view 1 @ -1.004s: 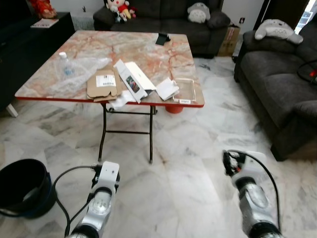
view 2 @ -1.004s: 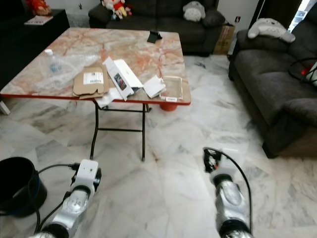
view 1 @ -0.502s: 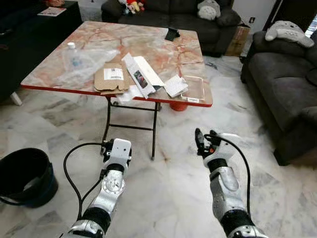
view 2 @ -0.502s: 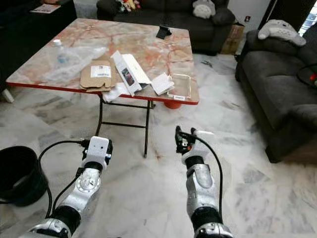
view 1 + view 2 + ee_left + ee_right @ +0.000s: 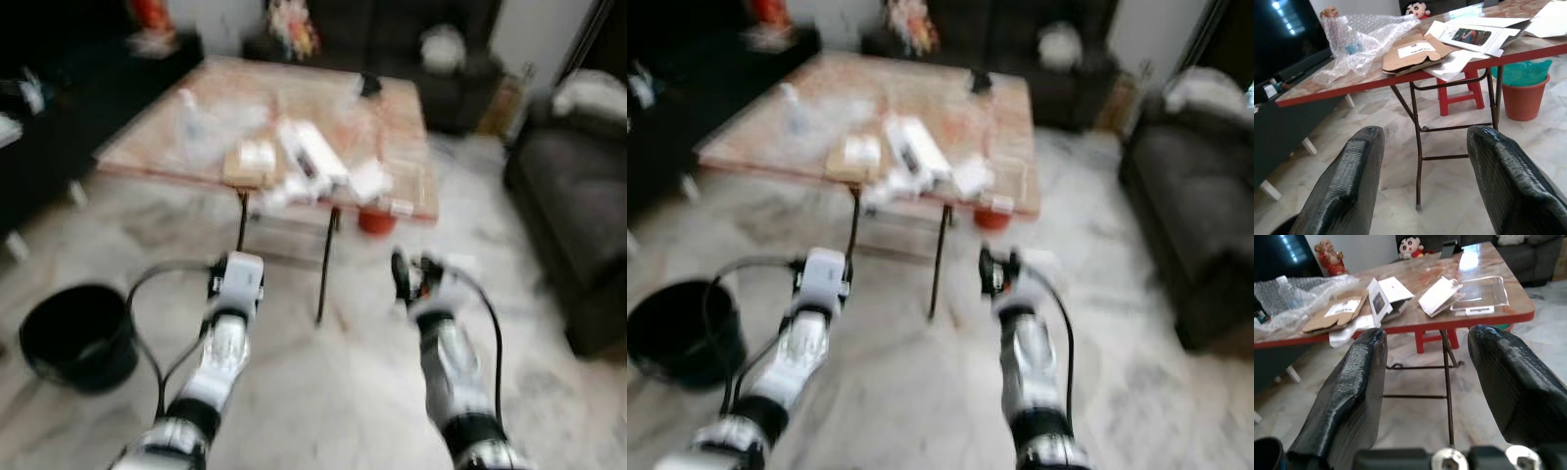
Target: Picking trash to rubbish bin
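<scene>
Both the left hand and the right hand are held empty above the floor in front of the desk, fingers spread wide. Trash is scattered on the desk: a flattened cardboard box, bubble wrap, white cartons and a clear plastic tray. A black bin stands on the floor to the robot's left, well apart from the desk.
</scene>
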Controlling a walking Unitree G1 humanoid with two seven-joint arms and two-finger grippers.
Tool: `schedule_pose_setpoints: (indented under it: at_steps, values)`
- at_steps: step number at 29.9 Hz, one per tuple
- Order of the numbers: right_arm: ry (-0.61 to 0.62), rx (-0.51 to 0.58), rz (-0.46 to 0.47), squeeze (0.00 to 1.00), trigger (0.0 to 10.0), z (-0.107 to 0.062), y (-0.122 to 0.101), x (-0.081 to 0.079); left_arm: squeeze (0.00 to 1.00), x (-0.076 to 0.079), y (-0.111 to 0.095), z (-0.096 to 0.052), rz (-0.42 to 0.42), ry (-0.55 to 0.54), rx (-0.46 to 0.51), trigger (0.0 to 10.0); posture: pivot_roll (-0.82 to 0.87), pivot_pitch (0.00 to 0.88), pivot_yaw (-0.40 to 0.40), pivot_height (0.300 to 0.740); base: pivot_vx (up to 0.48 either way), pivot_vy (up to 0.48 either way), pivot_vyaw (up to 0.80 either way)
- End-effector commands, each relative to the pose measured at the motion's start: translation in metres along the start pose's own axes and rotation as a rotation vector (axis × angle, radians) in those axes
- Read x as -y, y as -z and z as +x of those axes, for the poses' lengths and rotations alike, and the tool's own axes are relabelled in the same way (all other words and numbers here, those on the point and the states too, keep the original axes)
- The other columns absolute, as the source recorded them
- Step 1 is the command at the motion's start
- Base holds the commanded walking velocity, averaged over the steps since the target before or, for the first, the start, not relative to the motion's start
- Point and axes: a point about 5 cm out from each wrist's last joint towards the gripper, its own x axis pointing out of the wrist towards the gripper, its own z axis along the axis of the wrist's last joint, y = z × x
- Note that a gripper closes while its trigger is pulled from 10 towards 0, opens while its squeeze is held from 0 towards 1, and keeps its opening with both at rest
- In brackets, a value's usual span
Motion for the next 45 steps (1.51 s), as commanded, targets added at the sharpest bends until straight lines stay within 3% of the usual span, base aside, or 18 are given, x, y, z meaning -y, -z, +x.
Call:
schedule_pose_setpoints:
  at_steps: [1,18,29,45]
  values:
    - [0.0,0.009,0.003,0.0,10.0,0.004,-0.006,-0.002,0.0,-0.003,-0.005,0.004,0.004,-0.005,0.015,10.0,0.04,0.0,-0.081,0.74,0.349,0.0,0.0]
    - [0.039,0.0,0.034,0.0,10.0,0.006,-0.007,0.001,0.0,-0.002,-0.013,0.006,0.006,0.007,0.045,10.0,0.04,0.0,-0.078,0.74,0.356,0.0,0.0]
    - [-0.004,0.026,0.034,0.0,10.0,0.008,-0.011,-0.01,0.0,0.003,-0.021,0.008,0.02,0.025,0.08,10.0,0.04,0.0,-0.075,0.74,0.356,0.0,0.22]
    - [0.004,0.019,0.033,0.0,10.0,0.008,-0.011,-0.007,0.0,0.006,-0.034,0.011,0.025,0.043,0.135,10.0,0.05,0.0,-0.068,0.74,0.357,0.0,0.0]
